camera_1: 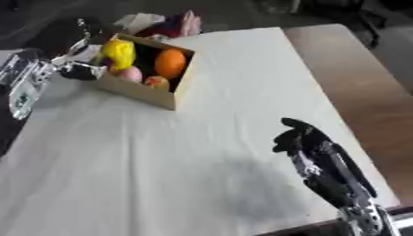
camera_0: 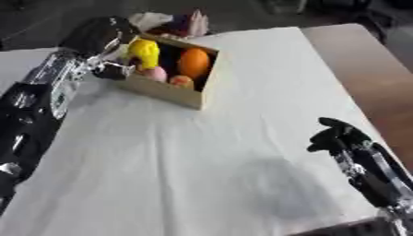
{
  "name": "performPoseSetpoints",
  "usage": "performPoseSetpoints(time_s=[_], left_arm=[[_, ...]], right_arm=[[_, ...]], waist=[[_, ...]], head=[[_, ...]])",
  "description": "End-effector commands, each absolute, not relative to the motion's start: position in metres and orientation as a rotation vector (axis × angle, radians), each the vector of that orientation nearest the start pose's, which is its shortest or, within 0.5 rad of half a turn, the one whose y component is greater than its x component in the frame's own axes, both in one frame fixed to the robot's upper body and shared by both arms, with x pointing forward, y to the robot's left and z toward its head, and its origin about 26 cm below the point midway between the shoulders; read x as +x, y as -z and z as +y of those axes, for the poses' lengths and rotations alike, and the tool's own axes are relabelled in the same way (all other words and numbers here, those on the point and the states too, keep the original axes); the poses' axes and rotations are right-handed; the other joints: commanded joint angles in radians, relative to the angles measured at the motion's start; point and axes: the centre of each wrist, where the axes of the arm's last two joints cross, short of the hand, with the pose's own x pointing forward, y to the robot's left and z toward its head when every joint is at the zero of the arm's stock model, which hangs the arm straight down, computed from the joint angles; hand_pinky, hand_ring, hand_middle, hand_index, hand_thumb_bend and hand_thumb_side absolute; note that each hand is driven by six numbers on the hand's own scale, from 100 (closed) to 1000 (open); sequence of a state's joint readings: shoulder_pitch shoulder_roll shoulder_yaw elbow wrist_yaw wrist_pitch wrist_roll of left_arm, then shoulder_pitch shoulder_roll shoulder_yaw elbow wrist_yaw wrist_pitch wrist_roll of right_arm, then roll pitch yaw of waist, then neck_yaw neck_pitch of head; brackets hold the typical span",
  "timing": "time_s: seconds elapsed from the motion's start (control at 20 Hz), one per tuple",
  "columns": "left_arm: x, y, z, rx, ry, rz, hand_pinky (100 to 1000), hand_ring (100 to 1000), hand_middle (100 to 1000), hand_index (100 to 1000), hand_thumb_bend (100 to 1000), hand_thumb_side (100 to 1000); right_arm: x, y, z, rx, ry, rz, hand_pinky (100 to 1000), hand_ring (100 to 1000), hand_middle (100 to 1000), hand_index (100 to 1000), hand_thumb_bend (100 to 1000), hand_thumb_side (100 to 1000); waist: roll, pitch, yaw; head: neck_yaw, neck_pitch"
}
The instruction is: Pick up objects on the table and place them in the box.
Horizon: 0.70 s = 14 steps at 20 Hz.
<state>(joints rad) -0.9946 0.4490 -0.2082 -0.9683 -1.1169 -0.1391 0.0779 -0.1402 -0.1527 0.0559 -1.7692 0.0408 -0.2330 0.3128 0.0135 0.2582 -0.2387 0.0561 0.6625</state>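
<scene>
A light wooden box (camera_0: 174, 94) stands at the far left of the white cloth. Inside lie an orange (camera_0: 193, 62), a pink round fruit (camera_0: 155, 73) and a small reddish-yellow fruit (camera_0: 181, 81). A yellow object (camera_0: 145, 50) stands up at the box's left end, rising above the rim. My left hand (camera_0: 103, 33) is right against that yellow object, over the box's left corner; its grip is hidden. My right hand (camera_1: 300, 137) rests apart at the lower right, fingers up and relaxed, holding nothing.
Behind the box lies a heap of white, pink and dark red items (camera_0: 181, 22). The white cloth (camera_0: 202, 152) covers most of the table. A bare brown tabletop (camera_0: 363, 69) runs along the right side.
</scene>
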Motion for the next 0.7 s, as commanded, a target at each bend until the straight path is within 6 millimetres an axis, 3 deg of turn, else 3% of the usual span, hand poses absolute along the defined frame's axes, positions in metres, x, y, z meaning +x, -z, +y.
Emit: performPoseSetpoints(time_s=[0.05,0.2,0.5,0.7], left_arm=[[0.479,-0.238,0.251,1.441,1.273,-1.785,832,849,869,926,206,406],[0.478,-0.237,0.251,1.437,1.216,-1.821,829,844,862,921,173,474],[0.466,-0.245,0.266,1.415,1.133,-1.933,801,793,798,882,100,369],[0.447,-0.242,0.291,1.37,1.124,-2.001,778,757,752,847,100,498]], right_arm=[[0.304,-0.089,-0.241,0.141,-0.591,-2.083,704,618,613,879,100,595],[0.304,-0.089,-0.241,0.141,-0.591,-2.084,704,618,613,879,100,595],[0.304,-0.09,-0.243,0.127,-0.581,-2.088,704,618,613,879,100,592],[0.304,-0.09,-0.248,0.096,-0.569,-2.087,704,618,612,878,100,592]], waist=[[-0.001,-0.017,0.0],[-0.001,-0.018,0.001],[0.0,-0.017,0.012],[0.005,-0.015,0.032]], head=[[0.003,-0.013],[0.001,-0.014],[-0.014,-0.029],[-0.022,-0.042]])
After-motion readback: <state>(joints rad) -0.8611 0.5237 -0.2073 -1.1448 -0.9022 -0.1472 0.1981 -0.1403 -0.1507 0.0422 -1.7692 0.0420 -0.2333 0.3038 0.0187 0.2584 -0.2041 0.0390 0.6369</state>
